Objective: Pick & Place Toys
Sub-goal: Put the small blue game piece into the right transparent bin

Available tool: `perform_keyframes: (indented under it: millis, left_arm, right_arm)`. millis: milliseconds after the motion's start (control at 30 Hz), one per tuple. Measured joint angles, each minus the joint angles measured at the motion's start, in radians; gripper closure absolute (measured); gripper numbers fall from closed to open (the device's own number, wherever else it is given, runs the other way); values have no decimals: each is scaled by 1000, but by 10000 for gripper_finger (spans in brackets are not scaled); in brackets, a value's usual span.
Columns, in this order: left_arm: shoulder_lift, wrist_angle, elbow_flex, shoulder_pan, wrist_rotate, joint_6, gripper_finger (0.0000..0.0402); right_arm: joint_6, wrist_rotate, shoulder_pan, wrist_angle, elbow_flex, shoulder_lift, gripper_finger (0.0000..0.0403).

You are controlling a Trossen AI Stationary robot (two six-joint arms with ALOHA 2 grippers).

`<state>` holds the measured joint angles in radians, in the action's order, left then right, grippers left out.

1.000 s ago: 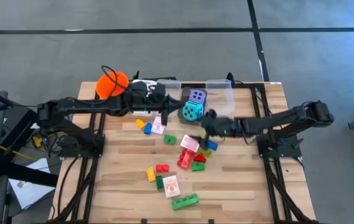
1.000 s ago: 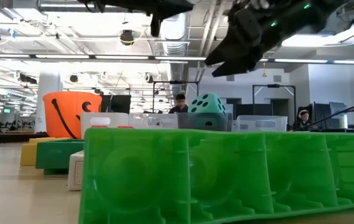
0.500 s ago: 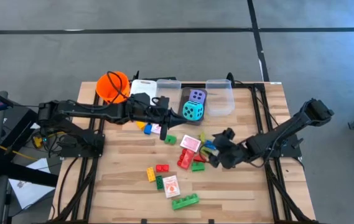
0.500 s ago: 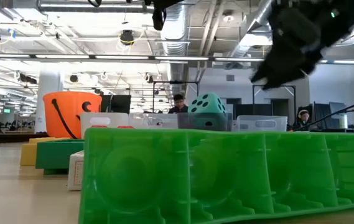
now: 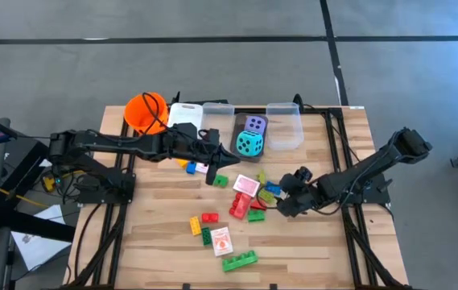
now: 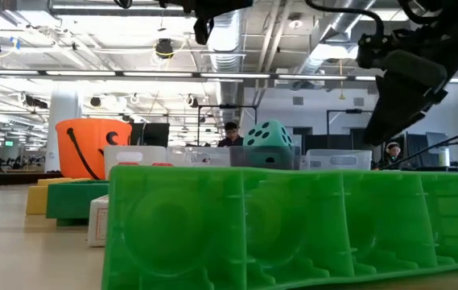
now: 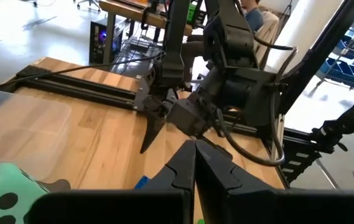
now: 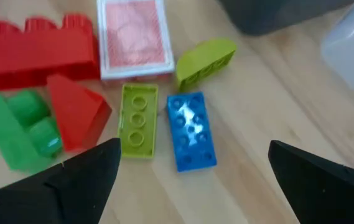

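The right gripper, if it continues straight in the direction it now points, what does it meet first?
Most likely the blue brick, which lies between the open fingers of the right gripper in its wrist view, with a yellow-green brick right beside it. How far above the table the gripper hangs is unclear.

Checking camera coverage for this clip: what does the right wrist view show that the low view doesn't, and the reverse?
Only the right wrist view: the blue brick, a yellow-green brick, a red brick and a pink-white card lying on the wood between the right gripper's open fingers.

Only the low view: the orange bucket, the teal die, and a big green brick filling the foreground.

Both: the right gripper and the wooden table.
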<state>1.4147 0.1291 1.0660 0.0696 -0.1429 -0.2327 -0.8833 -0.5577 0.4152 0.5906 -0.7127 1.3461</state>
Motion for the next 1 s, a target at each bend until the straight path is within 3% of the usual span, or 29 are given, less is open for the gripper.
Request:
perform_keyframes:
  millis: [133,533,800,1000]
  left_arm:
    - [0,0,0,0,0,0,401]
    - [0,-2,0,-28,-1,-9,401]
    - [0,-2,0,-37,-1,-9,401]
    - [0,-2,0,-37,-1,-9,402]
  right_arm:
    - [32,88,-50,-12,19,0,3]
    - [150,196,-147,-151,106,0,3]
    - [145,200,-156,-168,165,0,4]
    - [139,201,-156,-226,196,0,30]
